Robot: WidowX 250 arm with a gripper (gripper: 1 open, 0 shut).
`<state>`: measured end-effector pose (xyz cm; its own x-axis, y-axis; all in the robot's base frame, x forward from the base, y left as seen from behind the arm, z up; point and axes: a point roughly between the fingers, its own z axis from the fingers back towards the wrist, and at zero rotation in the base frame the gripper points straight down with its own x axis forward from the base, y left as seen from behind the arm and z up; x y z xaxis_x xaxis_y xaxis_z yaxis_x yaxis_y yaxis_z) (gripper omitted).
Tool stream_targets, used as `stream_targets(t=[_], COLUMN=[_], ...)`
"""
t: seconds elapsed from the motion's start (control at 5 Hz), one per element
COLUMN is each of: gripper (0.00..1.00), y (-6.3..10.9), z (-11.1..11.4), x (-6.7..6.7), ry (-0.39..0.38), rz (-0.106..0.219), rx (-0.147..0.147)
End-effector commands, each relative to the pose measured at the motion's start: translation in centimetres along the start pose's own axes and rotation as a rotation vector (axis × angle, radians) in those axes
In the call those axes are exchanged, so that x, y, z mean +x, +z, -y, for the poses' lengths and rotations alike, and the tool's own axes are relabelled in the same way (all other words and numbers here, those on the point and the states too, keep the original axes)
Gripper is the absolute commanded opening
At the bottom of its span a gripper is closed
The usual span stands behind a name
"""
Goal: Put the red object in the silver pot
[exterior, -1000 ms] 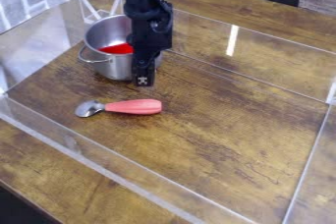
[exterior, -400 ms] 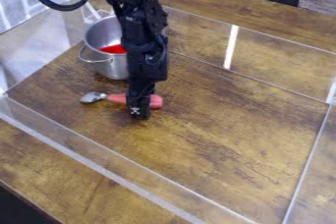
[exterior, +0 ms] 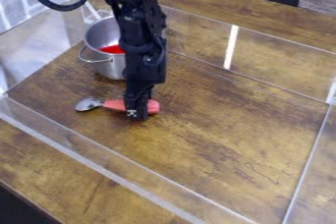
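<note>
The black arm reaches down from the upper left with its gripper [exterior: 137, 111] pointing straight down at the wooden counter [exterior: 223, 140]. Its tip sits right on the coral-red handle of the red object [exterior: 133, 107], which lies flat on the counter; the handle shows on both sides of the gripper, and the small silver head sticks out to the left of the gripper in the picture. The fingers are dark and blurred against the handle, so I cannot tell whether they are spread around it or pinching it. Behind the gripper and a little to the left in the picture stands the silver pot [exterior: 100, 59], upright, partly hidden by the arm, with something red showing inside it. A clear plastic wall [exterior: 79, 140] runs along the counter in front of the gripper, near the utensil but apart from it.
</note>
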<state>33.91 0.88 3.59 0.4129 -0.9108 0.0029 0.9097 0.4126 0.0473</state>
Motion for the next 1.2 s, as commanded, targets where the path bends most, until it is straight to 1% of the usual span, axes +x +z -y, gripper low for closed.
stream_targets(t=[0.0, 0.2, 0.4, 0.6, 0.8, 1.0], gripper=[0.00, 0.00, 0.00, 0.00, 1.00, 1.00], y=[3.9, 4.2, 5.7, 6.7, 6.9, 6.9], z=[-2.0, -2.6, -3.5, -4.7, -4.5, -4.3], x=[-1.4, -2.5, -3.6, -4.5, -4.8, -5.0], ry=[0.058, 0.090, 0.088, 0.085, 0.139, 0.188], rz=[0.039, 0.035, 0.040, 0.048, 0.072, 0.080], rx=[0.103, 0.113, 0.127, 0.137, 0.130, 0.134])
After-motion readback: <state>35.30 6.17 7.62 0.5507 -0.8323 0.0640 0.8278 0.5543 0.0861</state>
